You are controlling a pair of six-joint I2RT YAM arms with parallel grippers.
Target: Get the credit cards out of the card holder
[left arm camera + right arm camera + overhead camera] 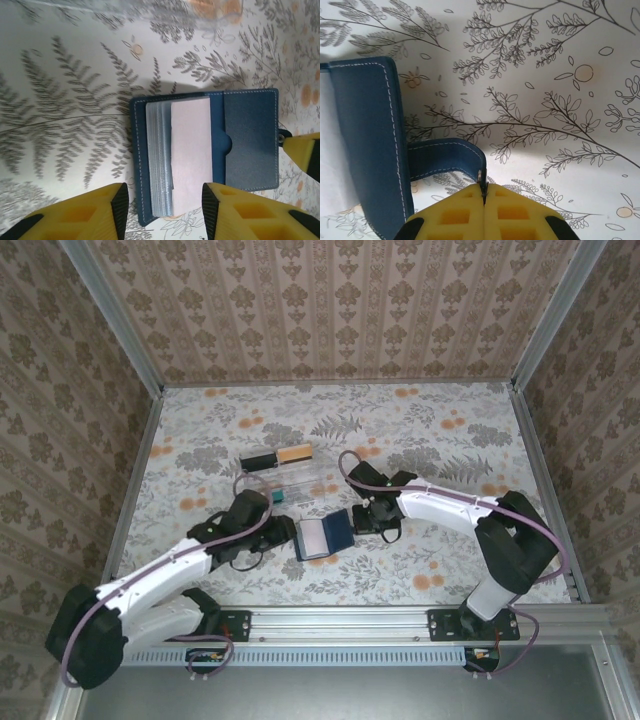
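Table (450,560): flat, covered in a pale cloth printed with grey ferns and orange blossoms, walled by patterned paper on three sides.

Left arm (160,570): white, reaches from the near-left corner toward mid-table. Right arm (450,505): white and black, reaches from the near-right corner toward the same spot.

Clear plastic tray (300,480): rectangular, left of the table's centre, farther from the near edge than the wallet. At its far side lie a thin black card (258,460) and a thin tan-orange card (295,453), end to end (in the tray or on its rim, can't tell). A small teal block (279,497) sits at the tray's near side.

Dark navy folding card holder (323,536), white stitching: lies open, flat on the cloth about mid-table, toward the near edge, between the two grippers and just near of the tray. Its left half carries a stack of grey-blue pockets (159,160) topped by a pale pinkish-white rectangle (190,150) (card or flap, can't tell). Its right half is a plain navy pocket with a thumb notch.

Left gripper (165,200): yellow fingers with black pads, jaws at a middling gap, held above the table just off the card holder's left edge.

Right gripper (483,192): yellow fingers pressed together, pinching the card holder's narrow navy closing strap (447,157) at its metal snap, on the wallet's right side.
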